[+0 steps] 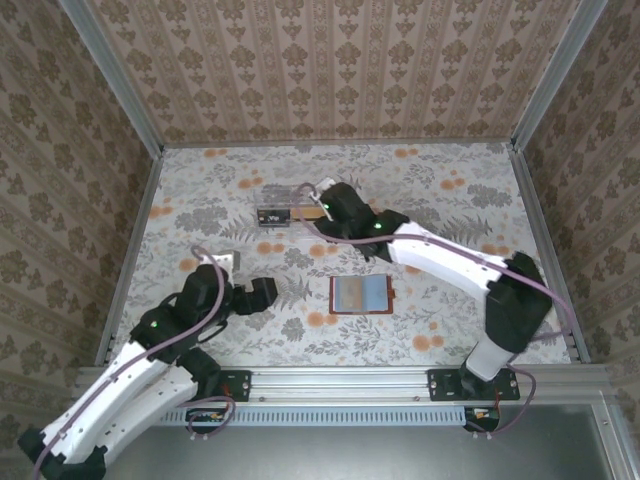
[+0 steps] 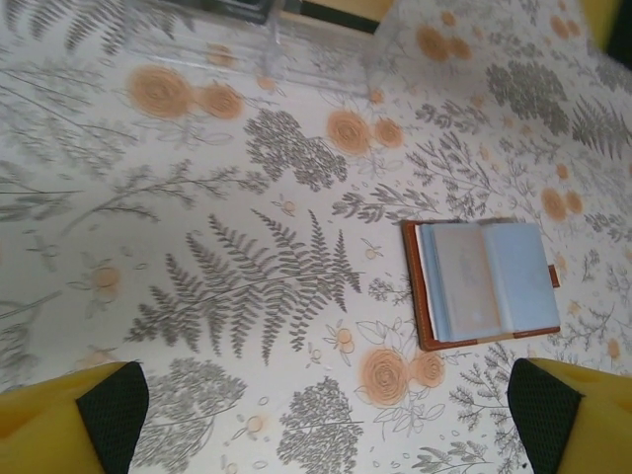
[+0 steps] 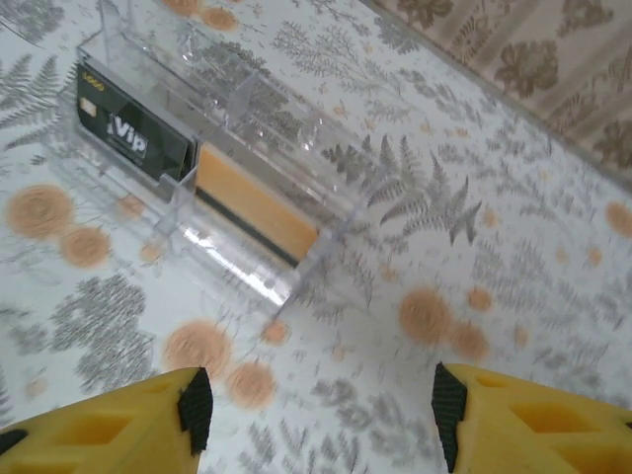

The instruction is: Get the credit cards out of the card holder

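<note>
Card holder open mid-table, left arm the nearer

The card holder (image 1: 359, 295) lay spread flat, blue-grey lining up, about midway along the tabletop (image 1: 440, 200) and closer to its near edge, long axis running parallel to that edge; whether any card sat in its pockets could not be told. The left gripper (image 2: 326, 410) hung to its left, level with it and apart, jaws wide and empty, the holder ahead and to the right in the left wrist view. The right gripper (image 3: 321, 405), jaws apart with nothing between them, hovered farther off toward the far edge, over a clear box (image 3: 247, 267) holding the dark grey card (image 3: 128, 133) and the orange-tan card (image 3: 257, 202). By position, the left arm seemed slightly better placed to reach the holder.
</note>
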You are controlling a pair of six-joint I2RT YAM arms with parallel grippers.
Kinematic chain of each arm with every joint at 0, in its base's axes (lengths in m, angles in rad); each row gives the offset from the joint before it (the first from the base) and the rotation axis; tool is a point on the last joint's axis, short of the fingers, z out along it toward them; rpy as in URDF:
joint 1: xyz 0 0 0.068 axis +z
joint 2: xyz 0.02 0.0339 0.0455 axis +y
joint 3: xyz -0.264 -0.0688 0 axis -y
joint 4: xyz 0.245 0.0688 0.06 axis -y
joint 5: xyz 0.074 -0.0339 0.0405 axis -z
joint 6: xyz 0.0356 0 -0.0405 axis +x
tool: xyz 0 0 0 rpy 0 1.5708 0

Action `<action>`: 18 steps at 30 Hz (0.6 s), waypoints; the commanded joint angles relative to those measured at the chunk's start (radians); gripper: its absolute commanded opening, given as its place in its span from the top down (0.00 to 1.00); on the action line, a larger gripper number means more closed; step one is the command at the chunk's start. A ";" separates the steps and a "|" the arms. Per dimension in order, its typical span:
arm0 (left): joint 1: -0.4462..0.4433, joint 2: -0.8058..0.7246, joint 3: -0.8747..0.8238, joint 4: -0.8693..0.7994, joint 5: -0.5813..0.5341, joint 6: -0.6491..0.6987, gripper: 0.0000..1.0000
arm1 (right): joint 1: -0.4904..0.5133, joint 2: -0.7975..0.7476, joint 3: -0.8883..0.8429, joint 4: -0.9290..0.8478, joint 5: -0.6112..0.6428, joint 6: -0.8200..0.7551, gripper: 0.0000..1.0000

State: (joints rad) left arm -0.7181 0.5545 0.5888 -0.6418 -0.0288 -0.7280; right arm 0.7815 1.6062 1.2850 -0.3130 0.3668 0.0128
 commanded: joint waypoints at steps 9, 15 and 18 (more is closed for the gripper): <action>-0.139 0.424 -0.025 0.434 0.093 -0.066 0.16 | -0.004 -0.340 -0.436 -0.022 -0.171 0.467 0.69; -0.189 0.663 0.030 0.565 0.125 -0.082 0.30 | -0.005 -0.408 -0.576 -0.019 -0.207 0.552 0.83; -0.199 0.758 0.068 0.591 0.137 -0.083 0.34 | -0.007 -0.390 -0.592 -0.041 -0.198 0.571 0.83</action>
State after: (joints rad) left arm -0.9054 1.2549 0.6033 -0.1364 0.0830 -0.7967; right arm 0.7799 1.2190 0.7113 -0.3244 0.1883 0.5175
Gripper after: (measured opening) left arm 0.667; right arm 0.163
